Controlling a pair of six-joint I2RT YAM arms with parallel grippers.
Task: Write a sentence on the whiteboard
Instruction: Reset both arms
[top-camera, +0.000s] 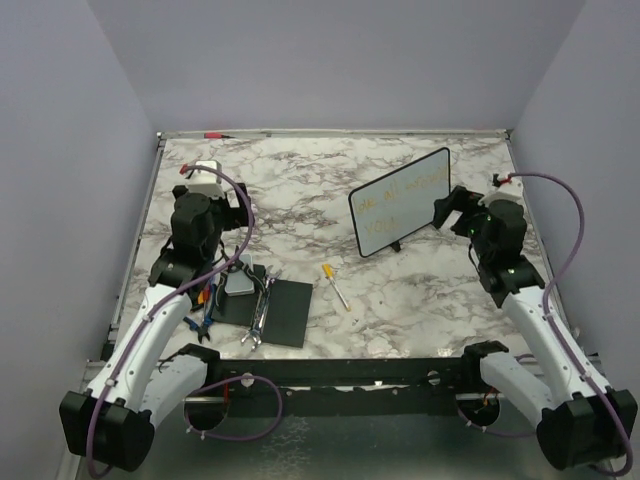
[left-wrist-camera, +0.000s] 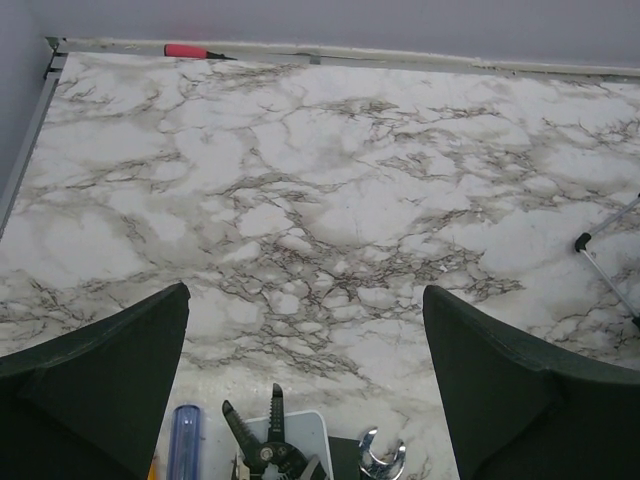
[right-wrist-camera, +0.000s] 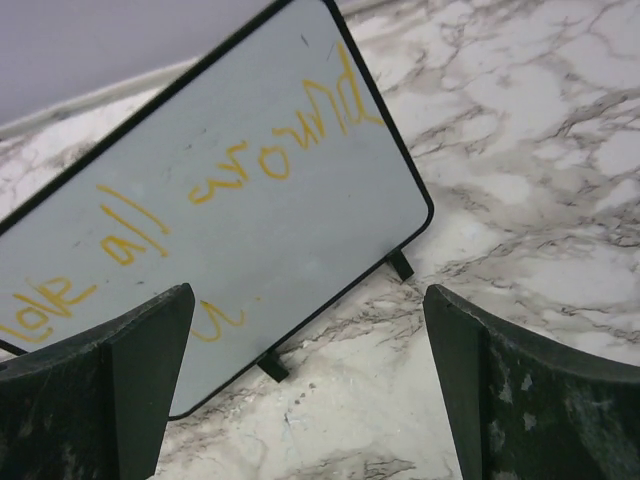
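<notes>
We see the whiteboard (top-camera: 401, 203) propped on its stand (right-wrist-camera: 400, 265), right of centre on the table (top-camera: 290, 180). The sentence (right-wrist-camera: 240, 175) runs in yellow across it, second line short. Right pincer (right-wrist-camera: 308, 330) spread wide, empty, just beside the board's right edge. Left pincer (left-wrist-camera: 305, 330) wide, empty, above the tools (top-camera: 225, 300). Marker (top-camera: 335, 286) lies loose near centre. Our read: grab it mid-barrel and press lightly so the board doesn't tip.
</notes>
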